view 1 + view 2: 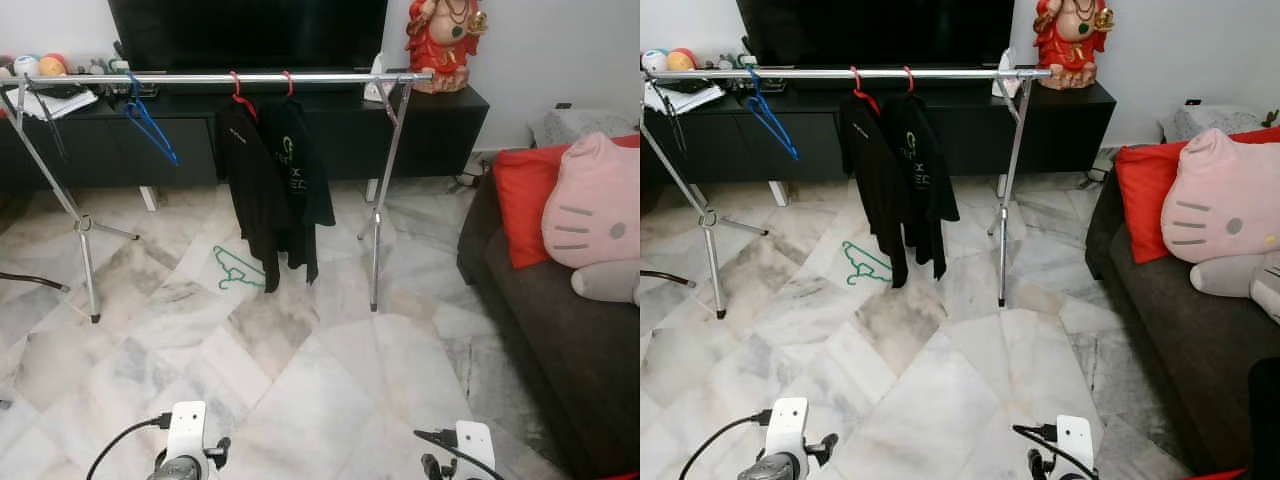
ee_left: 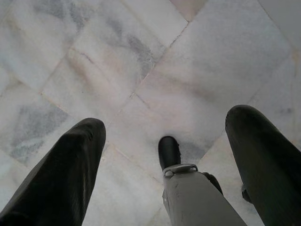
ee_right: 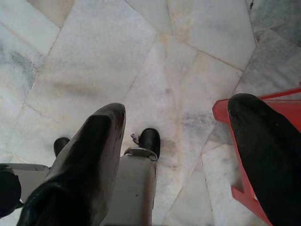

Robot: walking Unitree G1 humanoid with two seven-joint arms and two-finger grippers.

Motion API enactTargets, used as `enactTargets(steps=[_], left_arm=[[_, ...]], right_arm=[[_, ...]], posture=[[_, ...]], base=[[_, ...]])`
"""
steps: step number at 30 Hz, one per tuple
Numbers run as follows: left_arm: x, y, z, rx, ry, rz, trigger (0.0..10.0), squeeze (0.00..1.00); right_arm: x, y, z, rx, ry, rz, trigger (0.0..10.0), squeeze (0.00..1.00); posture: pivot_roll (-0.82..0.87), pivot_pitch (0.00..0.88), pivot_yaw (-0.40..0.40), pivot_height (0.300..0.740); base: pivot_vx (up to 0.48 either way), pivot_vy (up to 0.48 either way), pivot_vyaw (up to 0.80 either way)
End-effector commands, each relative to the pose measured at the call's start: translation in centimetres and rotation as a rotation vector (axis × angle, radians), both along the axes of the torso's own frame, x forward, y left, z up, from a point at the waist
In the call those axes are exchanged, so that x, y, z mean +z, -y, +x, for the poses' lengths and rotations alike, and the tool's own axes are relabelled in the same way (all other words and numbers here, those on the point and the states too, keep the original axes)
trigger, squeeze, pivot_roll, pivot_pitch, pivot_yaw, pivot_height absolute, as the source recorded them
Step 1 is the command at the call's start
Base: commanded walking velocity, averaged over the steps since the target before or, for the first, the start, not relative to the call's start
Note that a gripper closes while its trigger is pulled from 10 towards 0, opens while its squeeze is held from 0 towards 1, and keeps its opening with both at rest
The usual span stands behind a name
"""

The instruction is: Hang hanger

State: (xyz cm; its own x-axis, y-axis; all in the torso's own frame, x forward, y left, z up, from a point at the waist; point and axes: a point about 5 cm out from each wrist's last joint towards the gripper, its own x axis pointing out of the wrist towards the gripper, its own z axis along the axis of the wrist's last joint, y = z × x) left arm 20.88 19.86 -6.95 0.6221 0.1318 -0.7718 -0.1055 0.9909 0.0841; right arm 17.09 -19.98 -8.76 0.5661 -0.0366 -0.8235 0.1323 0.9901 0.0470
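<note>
A green hanger lies on the marble floor beneath the silver clothes rail. On the rail hang a blue hanger and two black garments on red hangers. Both arms hang low at the frame's bottom edge. My left gripper is open over bare floor, nothing between its fingers. My right gripper is also open and holds nothing, pointing down at the floor beside a red object.
A black TV cabinet with a red figurine stands behind the rail. A dark sofa with a red cushion and a pink plush pillow fills the right side. The rail's legs spread over the floor.
</note>
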Motion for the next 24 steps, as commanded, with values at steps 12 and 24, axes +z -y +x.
enactTargets(steps=[12, 24], left_arm=[[-3.04, -1.94, -7.51, -0.154, -0.262, 0.028, 10.0, 0.0], [-3.04, -1.94, -7.51, -0.154, -0.262, 0.028, 10.0, 0.0]], right_arm=[[0.52, 0.12, 1.16, 0.084, -0.027, 0.051, 10.0, 0.0], [0.52, 0.12, 1.16, 0.084, -0.027, 0.051, 10.0, 0.0]], posture=[[-0.04, 0.017, -0.095, 0.74], [-0.04, 0.017, -0.095, 0.74]], base=[[0.0, 0.0, 0.0], [0.0, 0.0, 0.0]])
